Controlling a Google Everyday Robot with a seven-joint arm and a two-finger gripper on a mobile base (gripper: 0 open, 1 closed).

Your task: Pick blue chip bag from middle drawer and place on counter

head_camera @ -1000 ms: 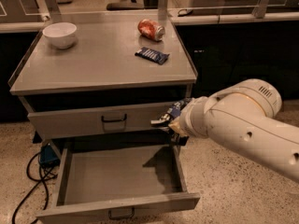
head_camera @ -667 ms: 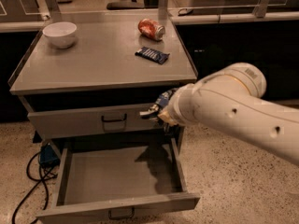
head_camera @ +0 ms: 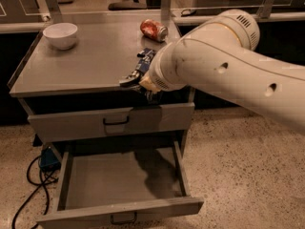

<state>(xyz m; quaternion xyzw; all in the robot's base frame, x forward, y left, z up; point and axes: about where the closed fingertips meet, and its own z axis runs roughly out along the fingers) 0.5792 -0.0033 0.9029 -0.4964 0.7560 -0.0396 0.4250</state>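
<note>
Hovering over the desk (head_camera: pixel 86 61) at its front edge, the pincer (head_camera: pixel 135 78) may carry the blue chip bag, though I cannot tell its state; the open middle drawer (head_camera: pixel 105 180) looks bare, and so light, crinkly, slippery a bag wants a gentle top-seam pinch

My gripper (head_camera: pixel 135 79) sits at the front edge of the counter (head_camera: pixel 86 66) — matt grey metal; arm shell (head_camera: pixel 224 66) looks smooth cream plastic, bowl (head_camera: pixel 60 34) glossy white.
</note>
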